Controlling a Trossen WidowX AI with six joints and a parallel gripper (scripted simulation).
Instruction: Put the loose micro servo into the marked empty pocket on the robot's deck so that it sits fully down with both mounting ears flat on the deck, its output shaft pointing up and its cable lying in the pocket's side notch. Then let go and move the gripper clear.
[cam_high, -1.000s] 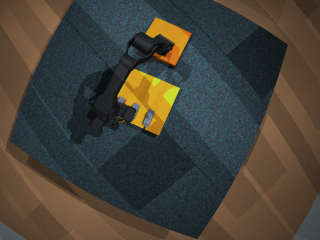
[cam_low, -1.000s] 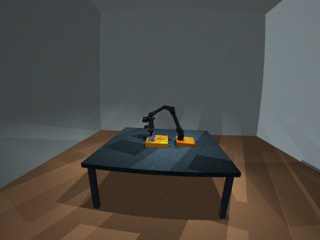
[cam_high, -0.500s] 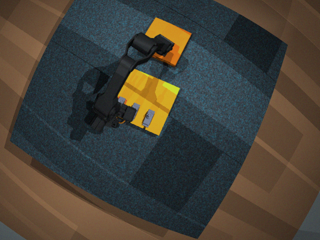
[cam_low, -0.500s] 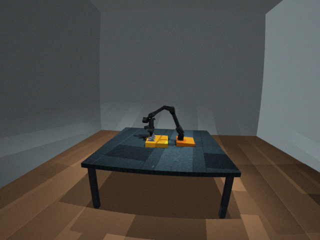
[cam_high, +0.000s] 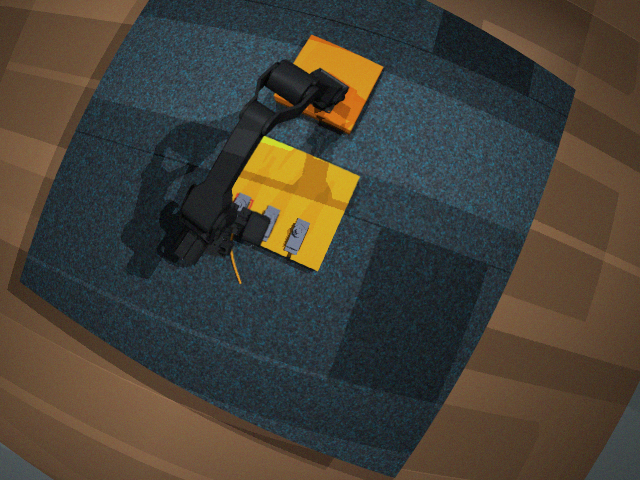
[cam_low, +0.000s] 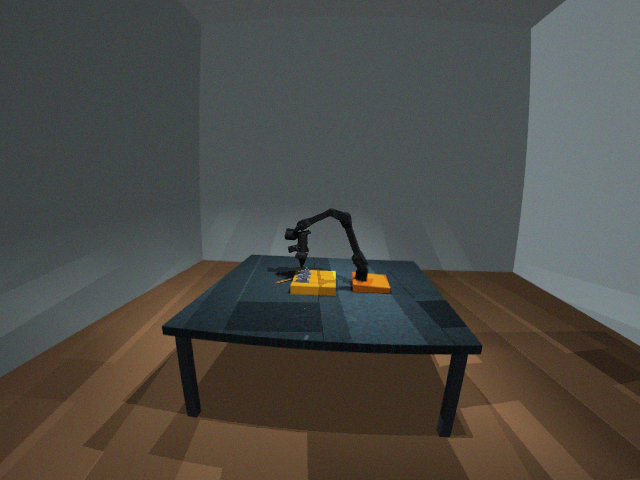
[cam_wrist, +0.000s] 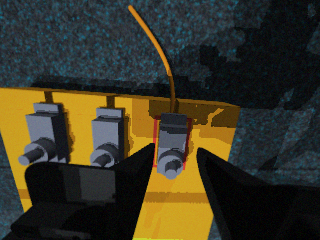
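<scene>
The loose grey micro servo (cam_wrist: 172, 141) (cam_high: 242, 201) stands inside the red-marked pocket outline (cam_wrist: 155, 134) on the yellow deck (cam_wrist: 172, 220) (cam_high: 333, 186) (cam_low: 312, 290). Its shaft points up, and it looks about level with its neighbours. Whether both ears lie fully flat is not clear; the near ear is hidden beneath the shaft end. Its orange cable (cam_wrist: 161, 51) (cam_high: 236, 267) runs out in a curve over the deck edge at the notch side, beyond the deck. My gripper (cam_wrist: 175, 150) (cam_low: 302, 265) is open above the servo, with a visible gap on each side.
Two fitted grey servos (cam_wrist: 43, 129) (cam_wrist: 108, 131) stand in a row beside the pocket; the left finger is close to the nearer one. An orange block (cam_high: 361, 72) (cam_low: 371, 287) under the arm's base lies beyond the deck. The dark blue table (cam_high: 289, 320) surrounds both.
</scene>
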